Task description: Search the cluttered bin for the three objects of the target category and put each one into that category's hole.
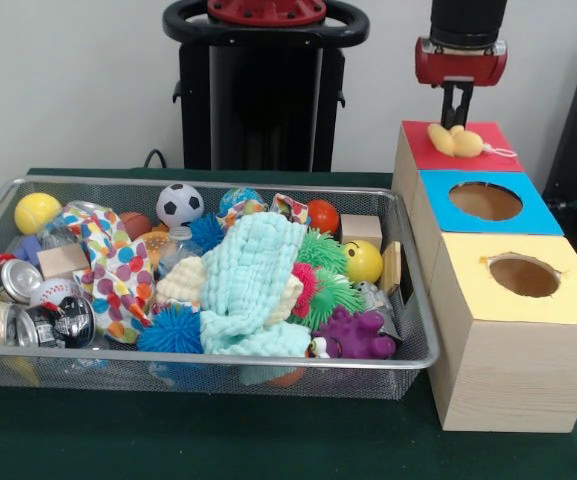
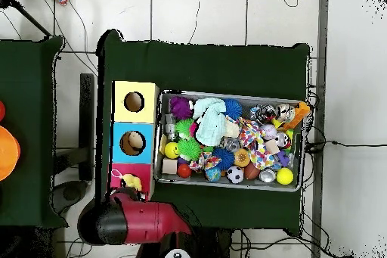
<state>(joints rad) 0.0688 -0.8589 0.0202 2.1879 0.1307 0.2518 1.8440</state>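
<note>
Directly beneath the gripper (image 1: pixel 457 110), a yellow plush toy (image 1: pixel 455 140) lies on the red box (image 1: pixel 423 150), apart from its narrowly parted fingertips; the wire bin (image 1: pixel 268 362) of clutter sits off to its side.

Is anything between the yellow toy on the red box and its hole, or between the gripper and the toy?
Nothing visible stands between the gripper and the yellow toy; the gripper hangs right above it. The toy lies on the red box, covering where a hole would be, so the hole itself can't be seen.
</note>
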